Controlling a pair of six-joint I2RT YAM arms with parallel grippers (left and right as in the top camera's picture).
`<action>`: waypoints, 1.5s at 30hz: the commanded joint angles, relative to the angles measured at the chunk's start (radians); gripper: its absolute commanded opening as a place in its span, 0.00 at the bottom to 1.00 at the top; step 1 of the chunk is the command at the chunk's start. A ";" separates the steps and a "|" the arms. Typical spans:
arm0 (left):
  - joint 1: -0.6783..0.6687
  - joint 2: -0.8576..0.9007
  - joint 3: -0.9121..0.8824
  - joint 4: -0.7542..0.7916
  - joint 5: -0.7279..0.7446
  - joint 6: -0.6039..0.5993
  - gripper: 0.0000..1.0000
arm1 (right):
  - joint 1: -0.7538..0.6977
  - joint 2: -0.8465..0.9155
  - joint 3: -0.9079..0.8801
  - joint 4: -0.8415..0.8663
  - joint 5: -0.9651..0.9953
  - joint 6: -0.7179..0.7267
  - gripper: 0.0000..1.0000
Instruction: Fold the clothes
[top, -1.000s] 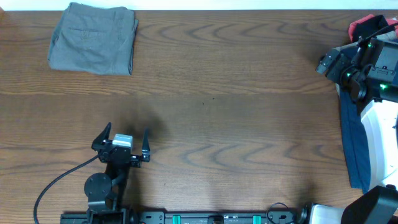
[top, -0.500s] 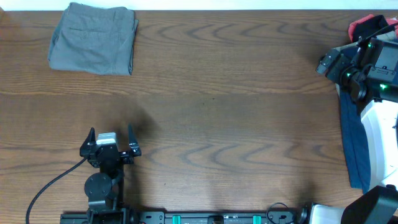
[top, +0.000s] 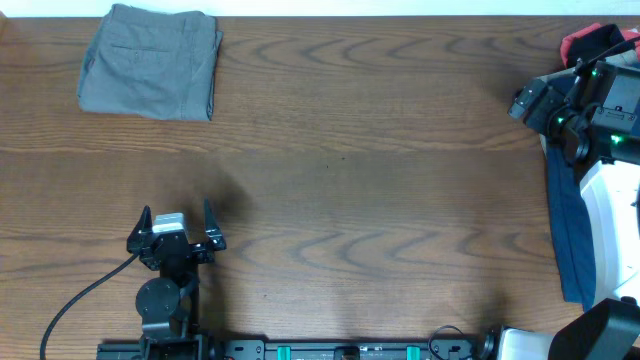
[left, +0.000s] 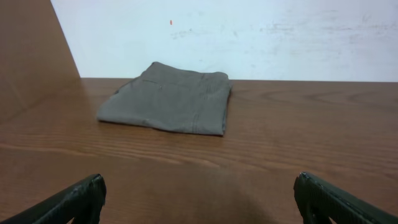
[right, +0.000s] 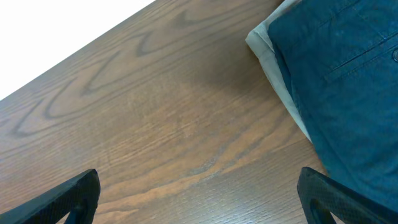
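The grey-green shorts (top: 150, 60) lie folded flat at the table's far left corner; they also show in the left wrist view (left: 168, 98), well ahead of the fingers. My left gripper (top: 176, 224) is open and empty near the front left of the table, its fingertips wide apart (left: 199, 199). My right gripper (top: 535, 108) is open and empty at the far right, over the edge of the clothes. Navy clothes (top: 568, 230) lie along the right edge, seen close in the right wrist view (right: 342, 81) with a tan garment (right: 273, 62) under them. A red and black garment (top: 592, 40) lies at the far right corner.
The wooden table (top: 370, 170) stretches between the two arms. A white wall (left: 249, 31) stands behind the shorts. A black cable (top: 85, 295) trails from the left gripper to the front edge.
My left gripper moved to the left, away from the table's middle, between one second and half a second ago. It has held still since. The right arm has not moved.
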 joint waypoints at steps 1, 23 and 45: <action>0.005 -0.007 -0.024 -0.028 -0.030 -0.005 0.98 | -0.001 0.005 0.014 -0.001 0.003 -0.018 0.99; 0.005 -0.007 -0.024 -0.028 -0.030 -0.005 0.98 | -0.001 0.005 0.013 -0.001 0.003 -0.018 0.99; 0.005 -0.007 -0.024 -0.028 -0.030 -0.005 0.98 | 0.105 -0.444 -0.111 -0.001 0.003 -0.018 0.99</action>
